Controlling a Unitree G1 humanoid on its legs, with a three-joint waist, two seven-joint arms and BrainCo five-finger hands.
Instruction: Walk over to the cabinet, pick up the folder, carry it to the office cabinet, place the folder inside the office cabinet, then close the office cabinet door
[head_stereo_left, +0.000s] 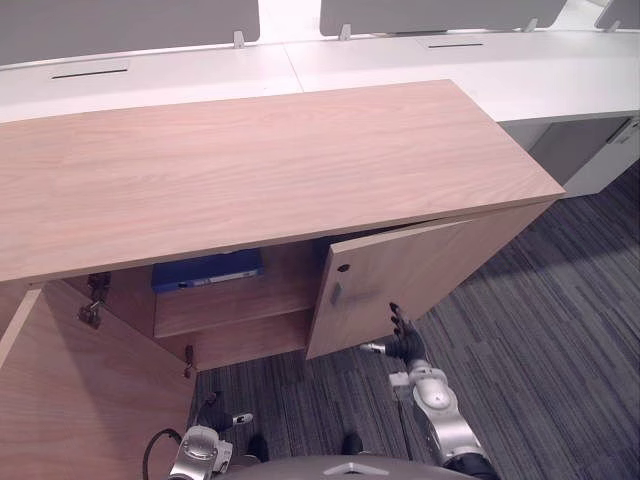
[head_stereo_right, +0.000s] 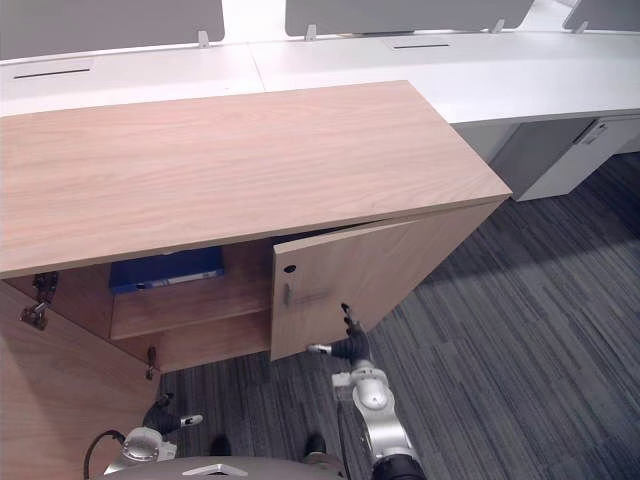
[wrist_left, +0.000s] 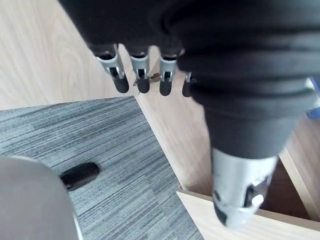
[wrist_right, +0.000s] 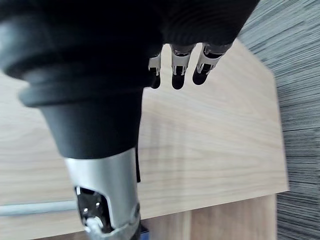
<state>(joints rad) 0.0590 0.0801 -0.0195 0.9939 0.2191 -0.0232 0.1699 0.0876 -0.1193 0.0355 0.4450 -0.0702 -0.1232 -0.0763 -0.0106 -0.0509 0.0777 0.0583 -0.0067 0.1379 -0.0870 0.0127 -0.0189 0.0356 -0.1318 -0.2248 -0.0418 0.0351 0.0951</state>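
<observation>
A blue folder (head_stereo_left: 207, 270) lies flat on the upper shelf (head_stereo_left: 235, 305) inside the wood office cabinet (head_stereo_left: 250, 170), just beside the inner edge of the half-open right door (head_stereo_left: 390, 285). The robot's right hand (head_stereo_left: 405, 340), fingers straight and holding nothing, reaches up to that door's lower edge. Its left hand (wrist_left: 141, 75), likewise relaxed and empty, hangs low over the grey carpet (head_stereo_left: 560, 330) beside the wide-open left door (head_stereo_left: 80, 400). White desks (head_stereo_left: 450, 60) line the wall behind
</observation>
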